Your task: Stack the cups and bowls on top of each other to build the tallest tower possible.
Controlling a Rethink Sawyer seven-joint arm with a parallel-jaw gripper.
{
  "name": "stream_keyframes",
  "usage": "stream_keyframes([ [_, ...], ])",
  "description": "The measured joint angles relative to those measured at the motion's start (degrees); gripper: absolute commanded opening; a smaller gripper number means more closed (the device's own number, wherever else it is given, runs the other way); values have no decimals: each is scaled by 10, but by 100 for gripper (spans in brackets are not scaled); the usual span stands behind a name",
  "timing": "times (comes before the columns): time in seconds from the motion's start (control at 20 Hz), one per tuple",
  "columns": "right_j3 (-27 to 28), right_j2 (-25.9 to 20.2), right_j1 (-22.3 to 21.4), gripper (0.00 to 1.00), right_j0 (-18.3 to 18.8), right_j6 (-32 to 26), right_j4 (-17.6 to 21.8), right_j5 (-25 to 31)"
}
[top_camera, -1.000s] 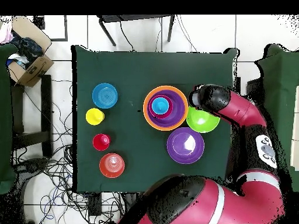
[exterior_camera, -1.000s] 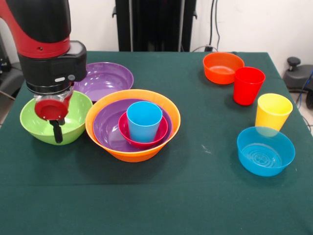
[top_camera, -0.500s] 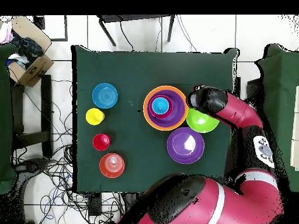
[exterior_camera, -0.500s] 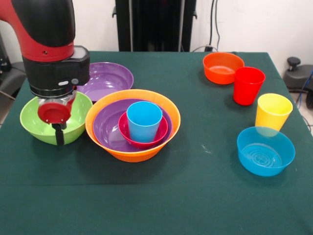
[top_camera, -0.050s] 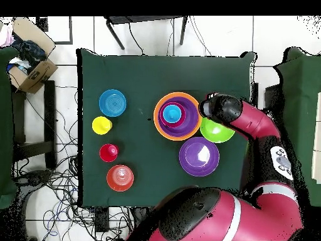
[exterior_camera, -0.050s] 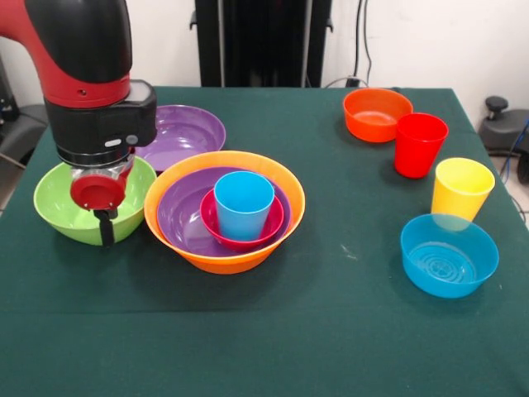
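One gripper [exterior_camera, -0.050s: 104, 227], state can't tell, over lime green bowl [exterior_camera, -0.050s: 62, 207], just beside the tower [exterior_camera, -0.050s: 224, 211].

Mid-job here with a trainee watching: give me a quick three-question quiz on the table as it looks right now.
1. True or false: the blue cup stands inside the small pink-red bowl.
2. Which bowl is the end effector at? A) small blue bowl B) lime green bowl C) small orange bowl
3. Fill in: the tower's base is the large ____ bowl.

Key: 1 true; 2 B; 3 orange.
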State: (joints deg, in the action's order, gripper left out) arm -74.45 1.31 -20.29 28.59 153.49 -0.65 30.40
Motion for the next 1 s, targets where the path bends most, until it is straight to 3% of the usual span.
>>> stream_keyframes([
  [1.0,-8,2,1,100,2,0,6,0],
])
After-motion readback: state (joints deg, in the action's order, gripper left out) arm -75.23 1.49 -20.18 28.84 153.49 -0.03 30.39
